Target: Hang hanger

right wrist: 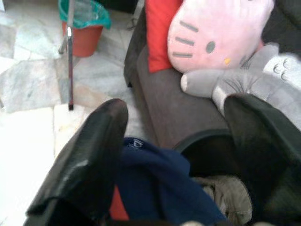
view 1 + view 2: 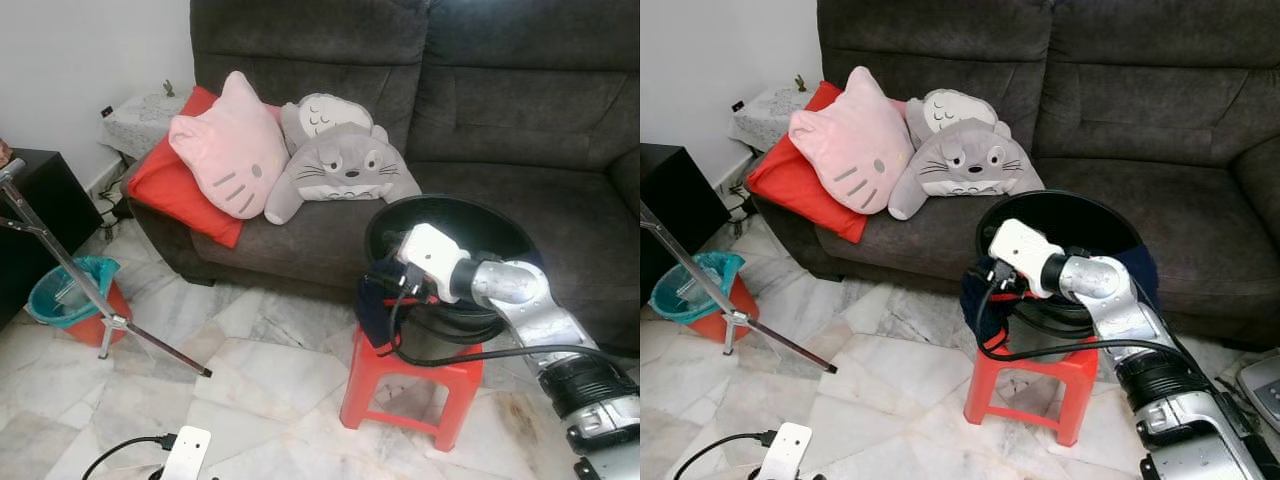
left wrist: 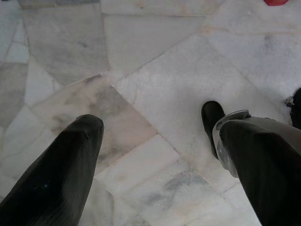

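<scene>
At nine o'clock a metal stand [image 2: 70, 270] is seen, legs splayed on the marble floor [image 2: 250, 370], probably where things are to be hung. The left gripper [image 3: 155, 141] is pointed at bare floor, its fingers [image 3: 61, 174] spread apart and empty, the arm idle. Toward three o'clock, the right gripper [image 1: 183, 155] is held over dark blue clothing [image 1: 155, 188] draped on a black basket [image 2: 450, 225], which stands on a red stool [image 2: 410, 375]; its fingers are apart. No hanger can be made out; presumably it is among the clothes.
</scene>
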{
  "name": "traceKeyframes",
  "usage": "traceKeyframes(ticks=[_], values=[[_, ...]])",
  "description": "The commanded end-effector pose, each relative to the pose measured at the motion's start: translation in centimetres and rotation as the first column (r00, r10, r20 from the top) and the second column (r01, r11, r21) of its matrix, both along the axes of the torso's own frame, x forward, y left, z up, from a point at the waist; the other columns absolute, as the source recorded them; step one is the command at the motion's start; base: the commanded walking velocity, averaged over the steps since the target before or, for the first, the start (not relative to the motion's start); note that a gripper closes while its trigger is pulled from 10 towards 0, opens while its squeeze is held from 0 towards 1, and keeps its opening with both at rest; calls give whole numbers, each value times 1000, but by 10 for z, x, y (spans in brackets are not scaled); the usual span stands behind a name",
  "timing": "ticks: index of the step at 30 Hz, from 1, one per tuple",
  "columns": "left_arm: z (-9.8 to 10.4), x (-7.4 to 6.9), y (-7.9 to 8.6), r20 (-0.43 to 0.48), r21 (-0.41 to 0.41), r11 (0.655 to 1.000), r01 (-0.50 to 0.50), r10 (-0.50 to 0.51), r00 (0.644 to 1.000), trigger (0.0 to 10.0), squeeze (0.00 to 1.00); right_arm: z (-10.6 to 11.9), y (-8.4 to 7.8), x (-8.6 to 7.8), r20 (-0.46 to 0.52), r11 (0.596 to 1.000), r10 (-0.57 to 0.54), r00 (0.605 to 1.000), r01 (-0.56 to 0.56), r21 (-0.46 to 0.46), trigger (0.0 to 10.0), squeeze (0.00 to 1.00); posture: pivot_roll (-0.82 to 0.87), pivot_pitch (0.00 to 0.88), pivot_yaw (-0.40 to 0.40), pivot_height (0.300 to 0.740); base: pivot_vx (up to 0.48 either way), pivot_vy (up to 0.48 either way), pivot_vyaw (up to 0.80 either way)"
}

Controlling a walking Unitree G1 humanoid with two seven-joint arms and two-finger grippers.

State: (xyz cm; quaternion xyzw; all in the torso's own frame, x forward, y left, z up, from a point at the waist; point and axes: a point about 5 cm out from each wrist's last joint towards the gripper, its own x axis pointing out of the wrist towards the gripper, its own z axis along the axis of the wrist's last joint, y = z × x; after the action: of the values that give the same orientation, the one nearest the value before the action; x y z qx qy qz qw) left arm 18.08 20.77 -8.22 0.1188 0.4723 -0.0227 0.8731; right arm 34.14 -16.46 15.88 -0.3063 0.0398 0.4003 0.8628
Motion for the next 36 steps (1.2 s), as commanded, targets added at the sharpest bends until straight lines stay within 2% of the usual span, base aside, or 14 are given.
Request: traceKeyframes(ticks=[1,3,6,8,11,14,17,19,20,21,22,23,28,36], values=[[-2,-4,2,-18,11,1000,4,-4,1000,10000,0,-1,0,-8,17,1000,4,1000,-4,-7,10000,0,-54,0,66,740,0,0,0],[-2,-4,2,-17,11,1000,4,-4,1000,10000,0,1,-2,-11,25,999,-38,999,38,27,10000,0,-54,0,65,740,0,0,0],[-2,-5,3,-19,12,1000,5,-4,1000,10000,0,4,-6,-23,67,991,-120,991,115,65,10000,0,-56,0,61,740,0,0,0],[-2,-5,3,-19,12,1000,5,-4,1000,10000,0,4,-6,-23,67,991,-120,991,115,65,10000,0,-56,0,61,740,0,0,0],[-2,-6,3,-23,13,1000,4,-4,1000,10000,0,3,-8,-36,81,981,-182,980,175,86,10000,0,-61,0,58,740,0,0,0],[-3,-7,3,-26,15,1000,7,-7,1000,10000,0,-10,-10,-52,88,965,-263,961,262,24,10000,0,-64,0,57,740,0,0,0],[-2,-6,2,-23,13,1000,10,-9,1000,10000,0,-17,-7,-57,77,960,-279,957,278,17,10000,0,-63,0,57,740,0,0,0],[-2,-6,2,-22,13,1000,10,-10,1000,10000,0,-19,-7,-58,72,957,-291,954,291,15,10000,0,-61,0,56,740,0,0,0],[-2,-6,2,-22,13,1000,11,-10,1000,10000,0,-27,-9,-58,71,954,-297,952,300,-30,10000,0,-60,0,55,740,0,0,0],[-2,-6,2,-22,13,1000,11,-10,1000,10000,0,-27,-9,-58,71,954,-297,952,300,-30,10000,0,-60,0,55,740,0,0,0],[-2,-6,2,-21,13,1000,11,-10,1000,10000,0,-38,-10,-58,74,945,-298,952,306,-118,10000,0,-58,0,53,740,0,0,0],[-2,-6,2,-21,13,1000,10,-10,1000,10000,0,-44,-11,-59,69,937,-307,949,314,-154,10000,0,-58,0,53,740,0,0,0],[-2,-6,2,-20,12,1000,8,-8,1000,10000,0,-61,-11,-62,41,913,-329,943,329,-241,10000,0,-53,0,49,740,0,0,0],[-2,-5,2,-18,12,1000,3,-2,1000,10000,0,-75,-13,-61,31,891,-360,932,353,-284,10000,0,-48,0,47,740,0,0,0]])
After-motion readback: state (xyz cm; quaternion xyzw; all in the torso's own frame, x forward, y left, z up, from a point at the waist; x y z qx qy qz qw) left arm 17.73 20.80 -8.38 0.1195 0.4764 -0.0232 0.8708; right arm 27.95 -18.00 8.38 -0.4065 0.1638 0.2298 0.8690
